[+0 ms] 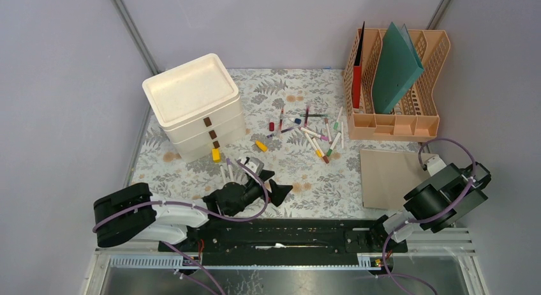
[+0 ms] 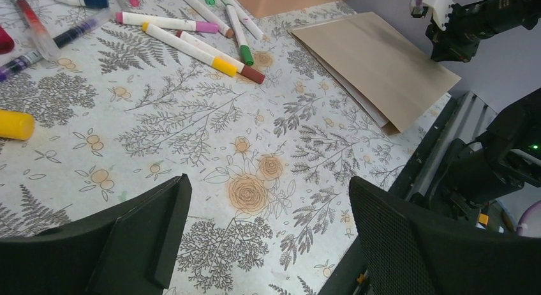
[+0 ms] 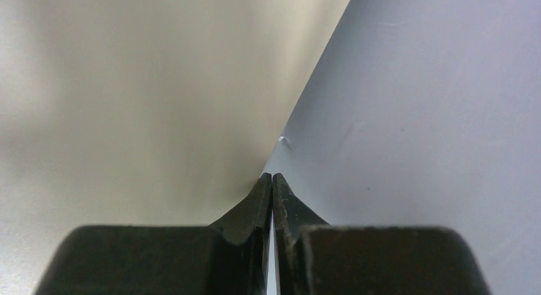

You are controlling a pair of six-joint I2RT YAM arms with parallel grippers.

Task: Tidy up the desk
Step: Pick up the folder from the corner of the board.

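Note:
The desk (image 1: 332,180) carries a fern-and-flower cloth (image 2: 191,148). A loose pile of markers (image 1: 312,132) lies at its middle, and the same markers (image 2: 191,43) show at the top of the left wrist view. A beige folder (image 1: 389,177) lies flat at the right front. My left gripper (image 1: 275,188) hovers low over bare cloth near the front edge, open, with nothing between its fingers (image 2: 147,237). My right gripper (image 3: 272,177) is shut, its tips meeting right on the edge of the beige folder (image 3: 140,97). In the top view my right arm (image 1: 446,193) hides it.
A cream stack of drawers (image 1: 194,106) stands at the back left with small yellow pieces (image 1: 215,154) before it. A tan file rack (image 1: 395,119) at the back right holds a green folder (image 1: 395,68) and a red one (image 1: 358,68). A black rail (image 1: 287,234) runs along the front.

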